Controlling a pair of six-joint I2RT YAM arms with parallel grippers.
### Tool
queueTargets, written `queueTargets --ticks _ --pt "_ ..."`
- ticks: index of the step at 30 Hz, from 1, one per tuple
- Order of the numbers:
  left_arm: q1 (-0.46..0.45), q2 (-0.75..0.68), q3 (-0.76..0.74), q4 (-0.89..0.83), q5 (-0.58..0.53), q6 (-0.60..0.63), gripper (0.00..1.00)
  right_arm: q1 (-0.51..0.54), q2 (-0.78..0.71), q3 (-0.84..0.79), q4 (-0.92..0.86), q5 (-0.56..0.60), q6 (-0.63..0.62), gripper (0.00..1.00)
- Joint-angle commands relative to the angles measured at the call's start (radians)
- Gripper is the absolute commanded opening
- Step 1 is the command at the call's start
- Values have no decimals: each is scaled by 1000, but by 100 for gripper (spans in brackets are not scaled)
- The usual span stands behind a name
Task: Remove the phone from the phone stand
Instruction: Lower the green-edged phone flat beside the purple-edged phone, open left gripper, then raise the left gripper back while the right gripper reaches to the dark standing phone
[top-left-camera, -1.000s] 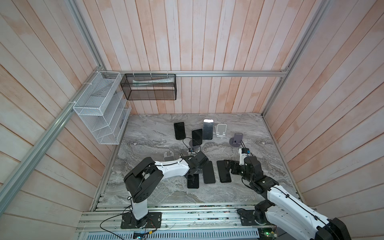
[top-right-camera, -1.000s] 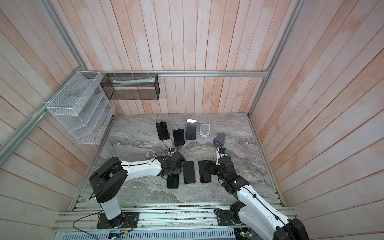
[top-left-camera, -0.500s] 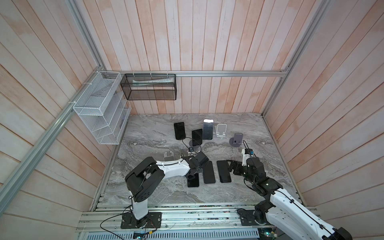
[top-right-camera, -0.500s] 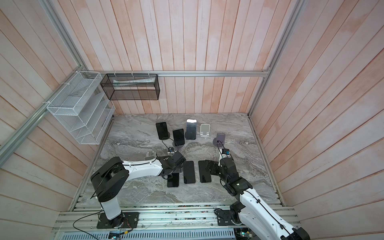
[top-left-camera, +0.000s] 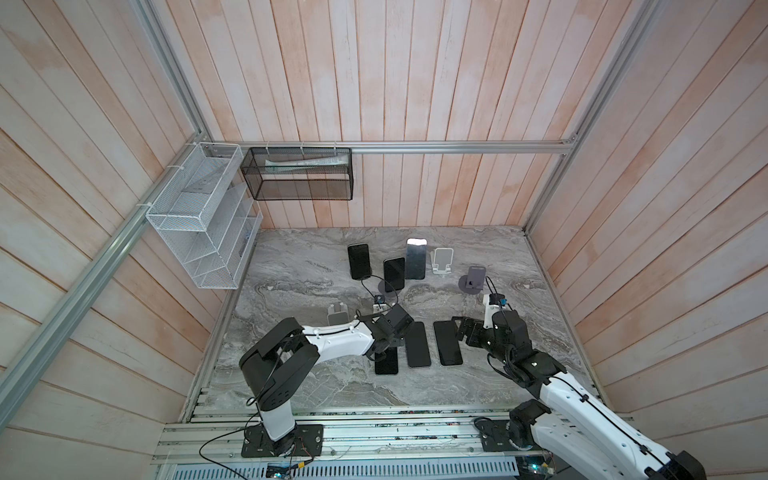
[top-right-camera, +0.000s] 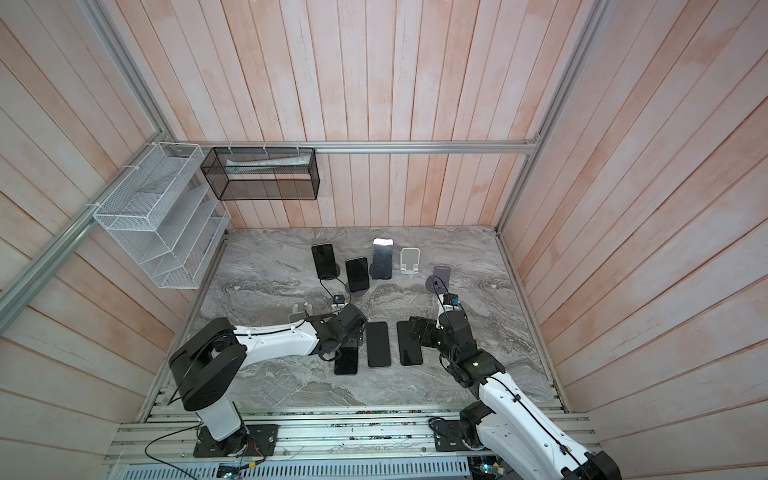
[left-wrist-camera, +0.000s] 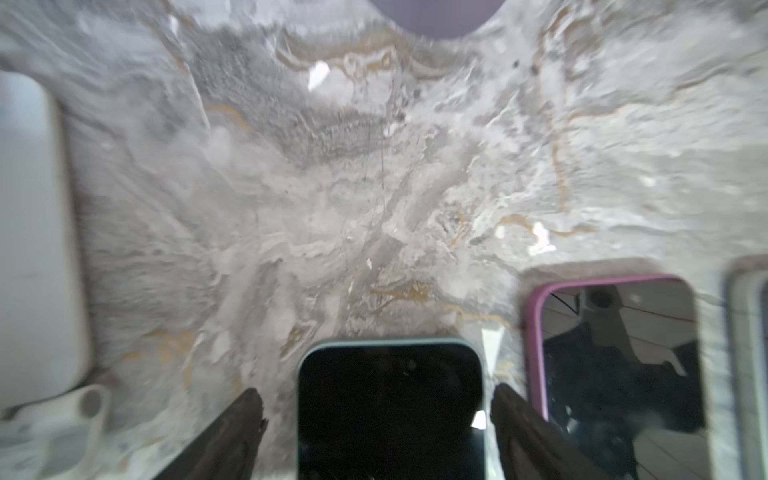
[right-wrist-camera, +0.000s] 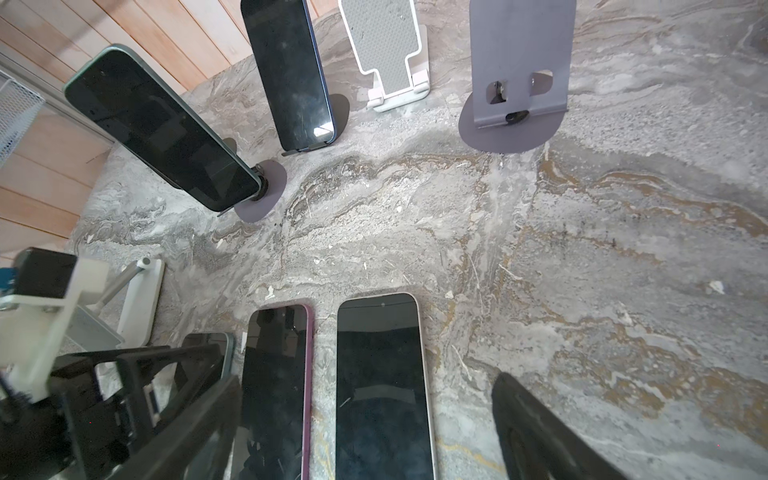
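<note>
Left claw (left-wrist-camera: 376, 397) has widened around the phone (left-wrist-camera: 390, 419).

Bright, even light is seen; the left wrist view is blurred; a far propped phone (top-left-camera: 416, 257) is whitened by glare.

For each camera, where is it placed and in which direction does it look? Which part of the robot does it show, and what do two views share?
Both top views: high above the robot bases, looking down at the marble table; left arm and right arm show.
Left wrist: on the left arm, facing down; the open left gripper straddles a green-cased phone.
Right wrist: on the right arm, facing an empty grey stand; the open right gripper shows.
Shared: both wrist views show the purple-cased phone.
</note>
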Motion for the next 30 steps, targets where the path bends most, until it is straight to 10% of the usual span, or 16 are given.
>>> queueTargets --ticks 1,10,22,30 --pt "-2 -138 -30 93 32 101 93 -5 19 35 -17 10 4 95" --pt "-23 -555 -188 150 -22 239 100 -4 109 83 12 -31 1 94" --pt "-23 -1253 -525 -61 -238 -43 100 34 212 145 57 -34 38 91" --pt "-23 -1452 -532 -379 -370 -275 100 148 425 363 46 73 -4 90"
